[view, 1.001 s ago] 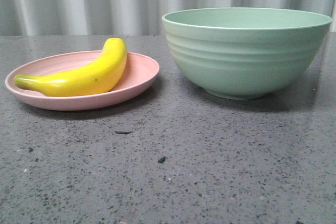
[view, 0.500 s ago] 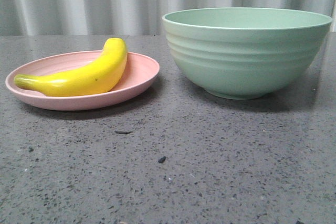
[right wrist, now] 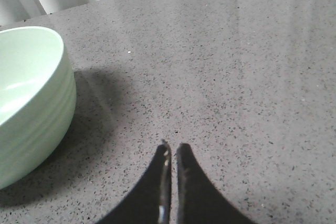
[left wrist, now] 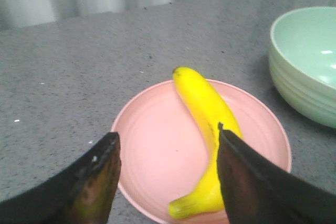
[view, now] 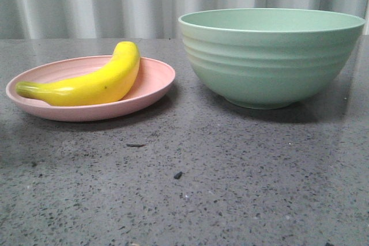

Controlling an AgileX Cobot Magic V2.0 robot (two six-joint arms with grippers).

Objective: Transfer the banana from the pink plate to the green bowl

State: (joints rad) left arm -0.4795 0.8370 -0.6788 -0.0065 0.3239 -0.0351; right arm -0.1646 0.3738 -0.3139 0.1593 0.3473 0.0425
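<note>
Black left gripper (left wrist: 167,148) wide apart above banana (left wrist: 207,111), empty.

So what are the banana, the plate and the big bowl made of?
The banana looks like a toy, probably plastic: it is very smooth and shiny, with an even bright yellow. The pink plate and green bowl look like matte plastic or a similar moulded material: dull, pale, no glassy shine, with moulded ridges. I can't be sure.

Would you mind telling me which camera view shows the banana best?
The front view: the whole banana lies unobstructed on the pink plate. The left wrist view shows it from above, but a finger of the left gripper covers part. The right wrist view lacks it.
</note>
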